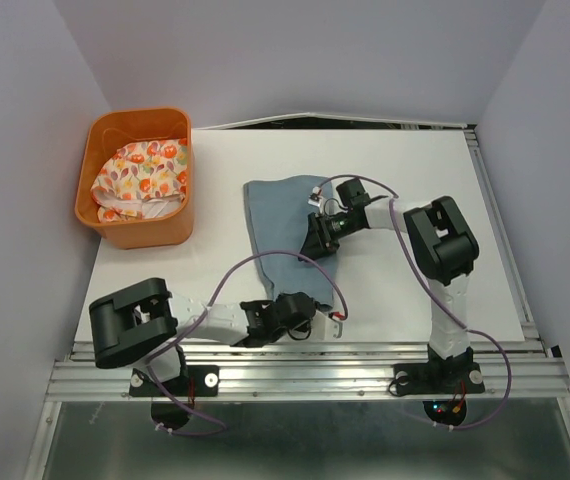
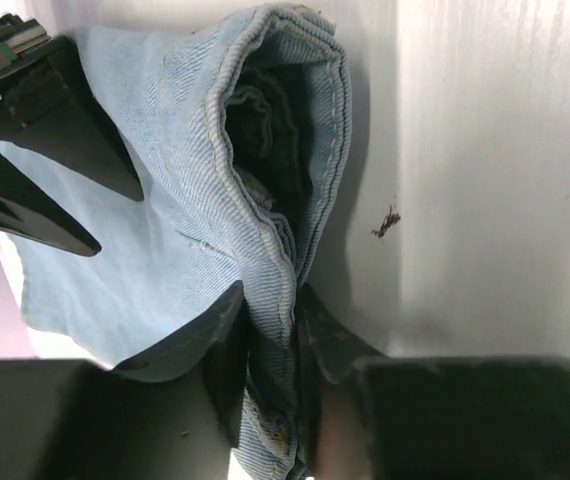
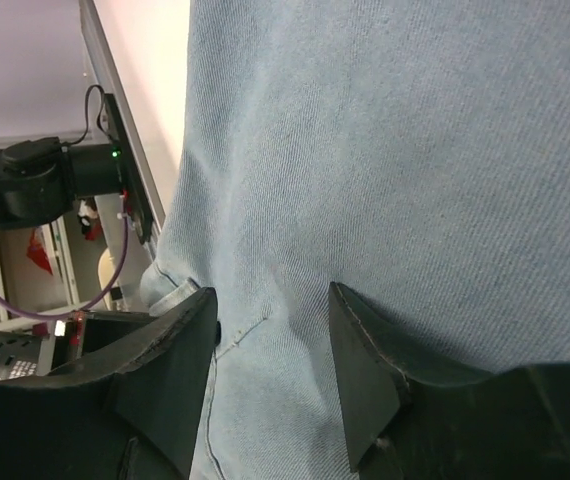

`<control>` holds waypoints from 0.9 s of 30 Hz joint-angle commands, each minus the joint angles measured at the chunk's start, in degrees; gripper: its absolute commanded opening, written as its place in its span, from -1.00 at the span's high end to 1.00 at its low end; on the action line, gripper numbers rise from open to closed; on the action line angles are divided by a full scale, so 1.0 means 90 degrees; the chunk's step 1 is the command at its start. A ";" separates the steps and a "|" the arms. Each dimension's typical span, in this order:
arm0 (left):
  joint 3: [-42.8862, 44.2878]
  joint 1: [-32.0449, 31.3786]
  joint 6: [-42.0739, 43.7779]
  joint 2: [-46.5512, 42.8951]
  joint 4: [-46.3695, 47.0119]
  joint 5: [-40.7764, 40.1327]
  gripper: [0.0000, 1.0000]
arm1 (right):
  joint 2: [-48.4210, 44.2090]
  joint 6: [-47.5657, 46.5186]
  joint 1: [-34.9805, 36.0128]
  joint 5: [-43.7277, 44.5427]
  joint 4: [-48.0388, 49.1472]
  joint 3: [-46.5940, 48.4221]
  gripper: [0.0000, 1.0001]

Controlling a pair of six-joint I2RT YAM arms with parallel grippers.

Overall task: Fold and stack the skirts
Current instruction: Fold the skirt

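Observation:
The light blue denim skirt [image 1: 287, 232] lies on the white table, in the middle. My left gripper [image 1: 303, 318] is at its near edge, shut on a folded hem of the denim skirt [image 2: 265, 250], with the cloth pinched between the two fingers. My right gripper [image 1: 320, 240] is open and presses down on the skirt's right side; denim [image 3: 385, 150] fills that wrist view between the spread fingers [image 3: 170, 345]. The white floral skirt [image 1: 143, 178] lies bunched in the orange basket.
The orange plastic basket [image 1: 115, 232] stands at the far left of the table. White table surface [image 1: 435, 200] lies to the right of the skirt. Grey walls enclose the sides and back. A metal rail [image 1: 305, 365] runs along the near edge.

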 commanded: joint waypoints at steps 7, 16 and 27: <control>0.1259 -0.0004 -0.0982 -0.0939 -0.2635 0.1768 1.00 | -0.0352 -0.0783 -0.0021 0.1211 -0.0975 0.0673 -0.40; 0.2021 -0.0034 -0.1636 -0.1212 -0.4335 0.3467 1.00 | 0.0759 -0.0890 -0.0539 0.1630 -0.1668 0.3680 -0.47; 0.3075 0.0190 -0.1481 -0.1350 -0.5565 0.5186 1.00 | 0.1318 -0.1504 -0.0539 0.1631 -0.1387 0.3392 -0.42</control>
